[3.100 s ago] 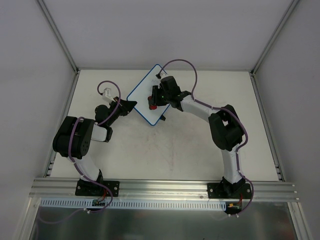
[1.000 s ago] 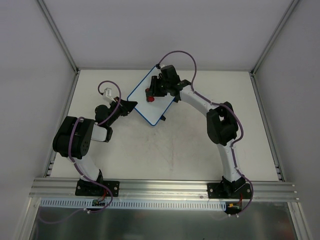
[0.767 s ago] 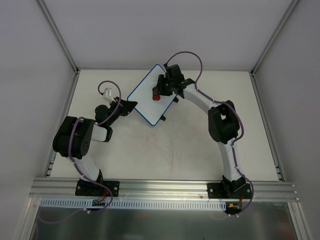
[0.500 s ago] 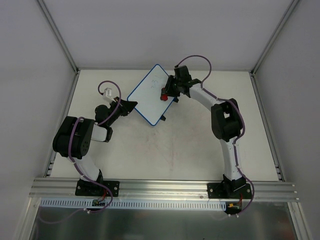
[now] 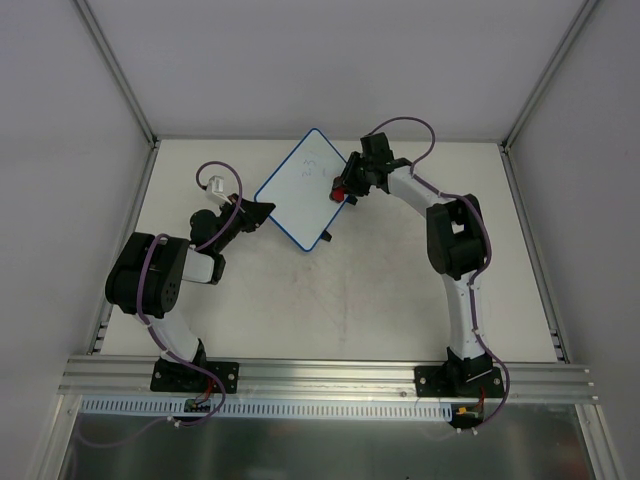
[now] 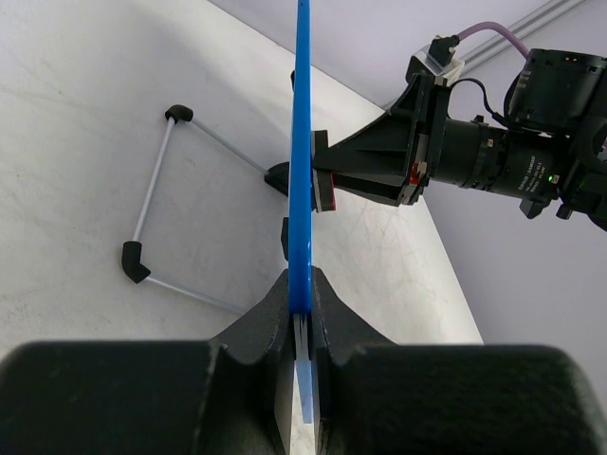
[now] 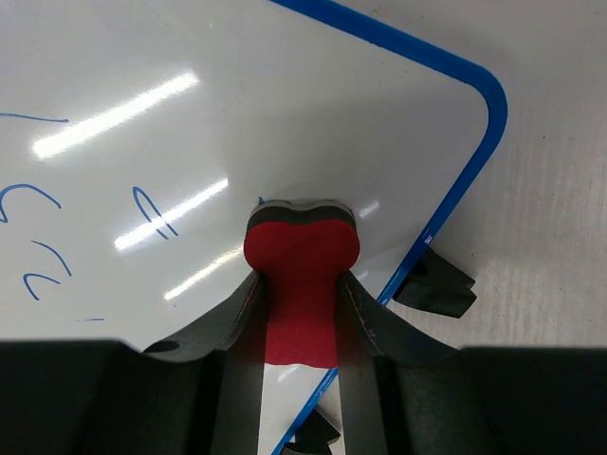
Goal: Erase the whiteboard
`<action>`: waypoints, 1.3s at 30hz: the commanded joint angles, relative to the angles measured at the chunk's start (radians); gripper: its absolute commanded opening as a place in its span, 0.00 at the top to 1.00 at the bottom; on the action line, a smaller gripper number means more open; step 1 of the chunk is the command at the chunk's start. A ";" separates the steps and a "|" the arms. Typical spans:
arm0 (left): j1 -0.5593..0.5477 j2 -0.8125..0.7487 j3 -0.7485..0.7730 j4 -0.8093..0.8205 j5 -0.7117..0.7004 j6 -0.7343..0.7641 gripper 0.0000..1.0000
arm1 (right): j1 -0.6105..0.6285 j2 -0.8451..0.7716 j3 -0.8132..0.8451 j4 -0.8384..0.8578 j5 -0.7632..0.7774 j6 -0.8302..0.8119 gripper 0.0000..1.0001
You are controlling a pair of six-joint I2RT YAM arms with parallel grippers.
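Note:
The whiteboard [image 5: 300,190], white with a blue rim, lies tilted at the back middle of the table. Faint blue marks [image 7: 38,237] remain on it. My left gripper [image 5: 262,211] is shut on its left corner; in the left wrist view the blue edge [image 6: 302,171] stands clamped between my jaws [image 6: 302,313]. My right gripper [image 5: 345,187] is shut on the red bone-shaped eraser [image 7: 300,284], whose dark felt end presses on the board near its right edge. Two black tabs [image 7: 434,282] show beyond the rim.
A thin wire stand with black tips [image 6: 152,204] lies on the table beside the board in the left wrist view. White walls and metal frame posts [image 5: 115,70] enclose the table. An aluminium rail [image 5: 330,375] runs along the near edge.
My right gripper has slid the eraser across the board from its middle toward the right edge. The left gripper and board have stayed still.

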 commanded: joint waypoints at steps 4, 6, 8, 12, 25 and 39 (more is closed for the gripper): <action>-0.023 0.004 0.010 0.355 0.071 0.043 1.00 | 0.004 0.032 0.021 -0.035 0.000 0.011 1.00; -0.023 0.006 0.011 0.355 0.072 0.040 1.00 | 0.008 0.023 0.044 -0.055 0.006 -0.004 1.00; -0.023 0.004 0.010 0.355 0.071 0.044 1.00 | 0.007 0.011 0.052 -0.058 0.022 -0.012 1.00; -0.023 0.002 0.010 0.355 0.074 0.043 1.00 | 0.008 0.017 0.041 -0.055 0.034 -0.024 1.00; -0.025 0.006 0.014 0.355 0.077 0.044 1.00 | 0.134 -0.007 0.099 -0.044 0.043 -0.194 1.00; -0.023 0.001 0.010 0.355 0.075 0.047 1.00 | 0.231 -0.035 0.134 0.019 -0.132 -0.406 1.00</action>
